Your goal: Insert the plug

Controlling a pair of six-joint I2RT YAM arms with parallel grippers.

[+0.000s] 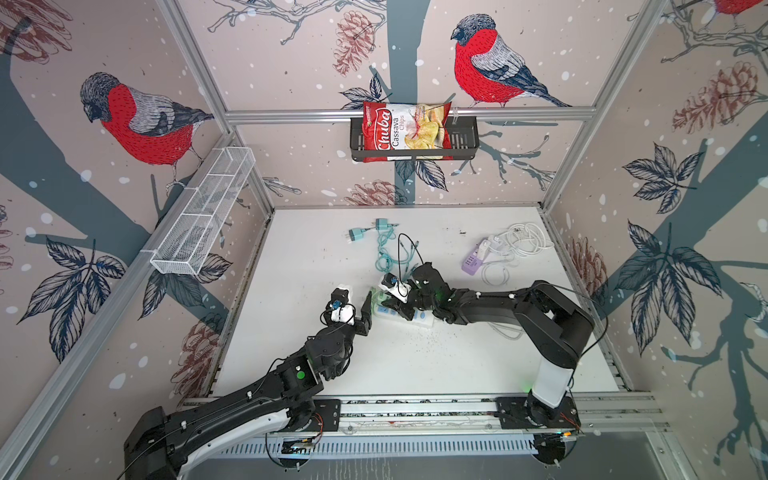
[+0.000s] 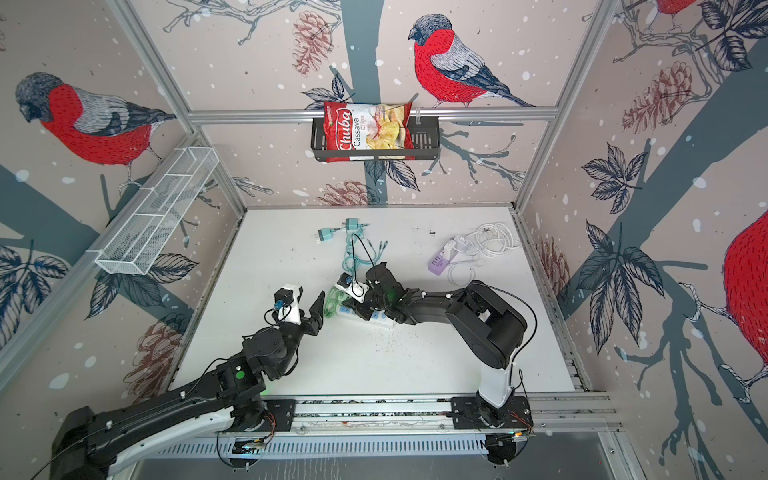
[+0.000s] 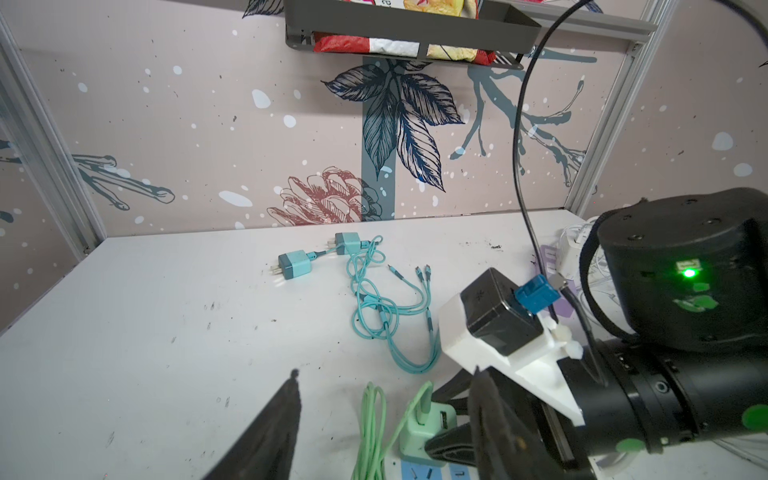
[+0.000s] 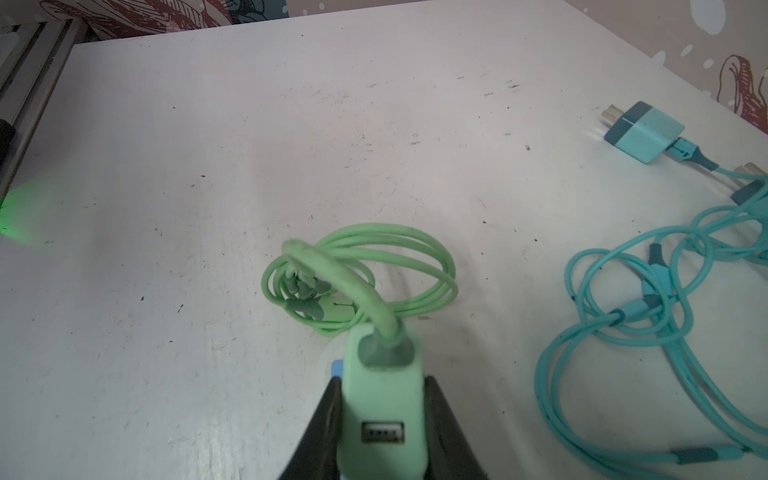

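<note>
A pale green plug point(image 4: 382, 415) with a USB port stands upright on a white power strip point(image 1: 417, 319) with blue sockets. My right gripper point(image 4: 382, 380) is shut on the plug's two sides. The plug's coiled green cable point(image 4: 361, 270) lies on the table just past it. In the left wrist view the plug point(image 3: 424, 432) and the strip's blue sockets point(image 3: 415, 471) sit between the spread fingers of my left gripper point(image 3: 386, 372), which is open and holds nothing. In both top views the left gripper point(image 1: 365, 316) point(image 2: 316, 311) hovers at the strip's left end, close to the right gripper point(image 1: 388, 305).
Two teal chargers with tangled teal cables point(image 1: 384, 249) lie behind the strip. A purple power strip point(image 1: 473, 259) with white cables point(image 1: 519, 241) is at the back right. A black basket point(image 1: 465, 141) with a chips bag hangs on the back wall. A white wire basket point(image 1: 203, 212) hangs on the left wall.
</note>
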